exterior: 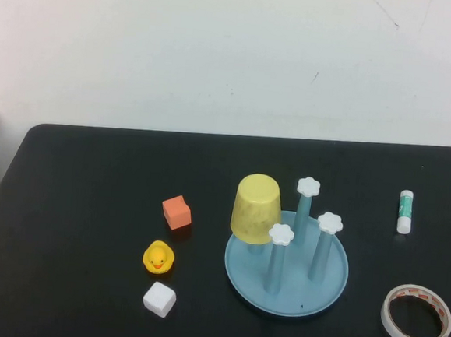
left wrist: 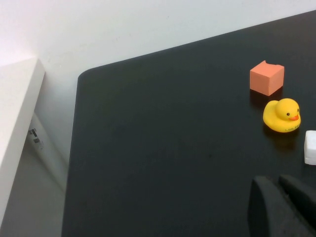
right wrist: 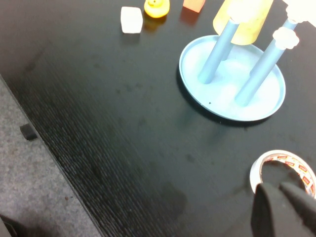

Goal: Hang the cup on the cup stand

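Observation:
The yellow cup hangs upside down, slightly tilted, over the far-left part of the cup stand, a light-blue dish. Three blue posts with white flower caps stand free; a fourth blue post carries the cup, its foot showing below the rim. The right wrist view also has the cup and the stand. Neither arm appears in the high view. My left gripper is shut and empty above the table's left part. My right gripper is shut and empty, hovering by the tape roll.
Left of the stand lie an orange cube, a yellow rubber duck and a white cube. A glue stick lies at the right, and the tape roll sits at the front right.

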